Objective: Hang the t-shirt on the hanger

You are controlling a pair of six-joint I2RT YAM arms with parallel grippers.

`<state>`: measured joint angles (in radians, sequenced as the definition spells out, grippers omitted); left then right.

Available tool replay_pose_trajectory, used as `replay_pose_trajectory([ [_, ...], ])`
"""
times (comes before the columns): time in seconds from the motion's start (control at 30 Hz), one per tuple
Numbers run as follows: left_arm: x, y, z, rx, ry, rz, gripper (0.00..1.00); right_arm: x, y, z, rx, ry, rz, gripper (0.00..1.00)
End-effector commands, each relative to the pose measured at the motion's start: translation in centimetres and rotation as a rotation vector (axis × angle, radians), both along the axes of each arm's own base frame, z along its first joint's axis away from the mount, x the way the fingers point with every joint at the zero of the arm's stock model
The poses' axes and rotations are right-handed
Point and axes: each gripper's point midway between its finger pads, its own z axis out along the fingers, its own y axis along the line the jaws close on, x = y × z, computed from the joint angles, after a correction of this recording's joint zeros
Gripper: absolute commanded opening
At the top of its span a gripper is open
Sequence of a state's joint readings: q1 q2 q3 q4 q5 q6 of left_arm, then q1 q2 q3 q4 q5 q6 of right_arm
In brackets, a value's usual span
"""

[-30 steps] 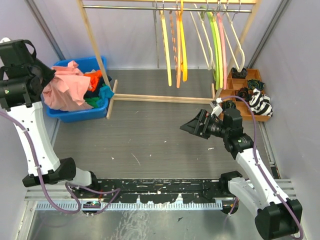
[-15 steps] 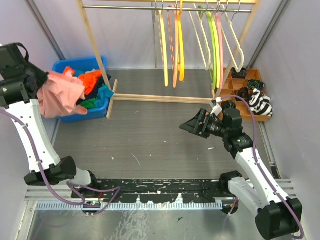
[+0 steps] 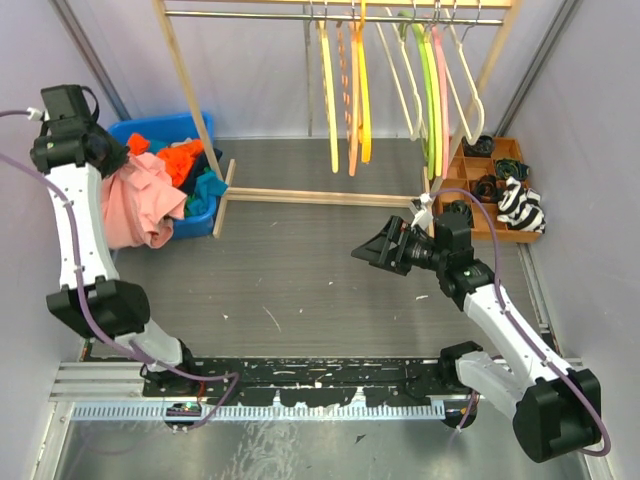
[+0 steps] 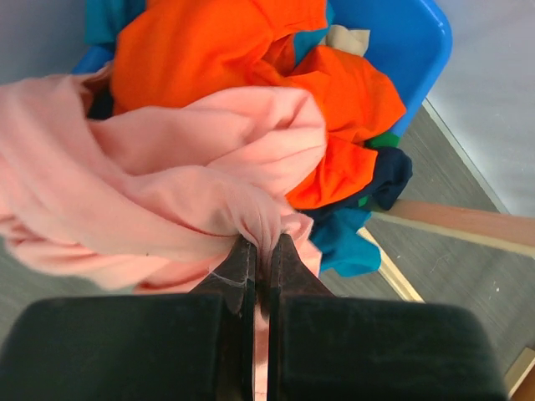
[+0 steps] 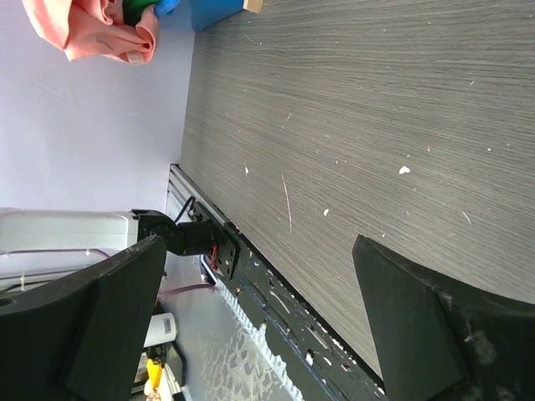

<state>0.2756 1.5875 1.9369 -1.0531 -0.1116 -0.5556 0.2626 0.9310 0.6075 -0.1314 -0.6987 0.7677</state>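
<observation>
- Left fingers (image 4: 241, 269) are closed tight on a pinched fold of the salmon-pink t-shirt (image 4: 167, 184); the cloth bunches right at their tips.
- In the top view the t-shirt (image 3: 140, 205) hangs off the left arm in a crumpled bundle. It hangs in front of the near-left corner of the blue bin (image 3: 205, 215), with its lower folds down toward the desk (image 3: 300, 270).
- Change over the last second: the shirt was first piled on the bin, then pulled out toward the left edge of the view. It now sits back in beside the bin, with the left wrist standing farther back and the arm more upright.
- The bright orange garment (image 3: 180, 158) and teal and dark pieces are still in the bin, more exposed than a second ago.
- Right fingers (image 5: 109, 326) are spread wide and hold nothing; bare desk shows between them. Same spread as before.
- The right arm hovers over the right-centre of the desk, fingers pointing left. It has shifted slightly left since the earlier frames.
- The cream-white hanger (image 3: 471, 76) hangs on the rail (image 3: 260, 14) at its right end, beside the pink and green hangers and well apart from the t-shirt.
- The yellow and orange hangers hang mid-rail; their angle differs slightly from the earlier frames.
</observation>
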Motion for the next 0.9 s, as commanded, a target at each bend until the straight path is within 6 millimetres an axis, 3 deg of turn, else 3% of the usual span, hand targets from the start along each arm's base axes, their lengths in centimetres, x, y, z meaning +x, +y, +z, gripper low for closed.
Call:
replay_pose_trajectory([
  [0.0,3.6,0.0,1.5,0.047,-0.047,-0.026,0.00,0.9,0.6,0.9,0.028,-0.060,0.000,1.00],
  [0.17,6.7,0.6,2.2,0.107,-0.030,-0.011,0.00,1.0,0.7,0.2,0.027,-0.050,0.006,1.00],
  [0.27,8.2,1.5,1.0,0.135,0.000,0.007,0.00,1.0,0.7,-0.1,0.022,-0.046,0.009,1.00],
  [0.4,9.2,1.1,0.7,0.233,0.014,0.004,0.00,1.1,0.8,-0.5,0.019,-0.040,0.011,1.00],
  [0.57,8.8,0.3,0.0,0.273,0.015,0.000,0.02,1.3,0.9,-0.7,0.025,-0.038,0.014,1.00],
  [0.7,8.4,-1.7,-2.6,0.326,0.122,-0.043,0.00,1.2,1.0,-0.8,0.028,-0.036,0.018,1.00],
  [0.87,8.4,-3.3,-7.7,0.322,0.171,-0.063,0.05,0.9,1.0,-0.8,0.032,-0.037,0.031,1.00],
])
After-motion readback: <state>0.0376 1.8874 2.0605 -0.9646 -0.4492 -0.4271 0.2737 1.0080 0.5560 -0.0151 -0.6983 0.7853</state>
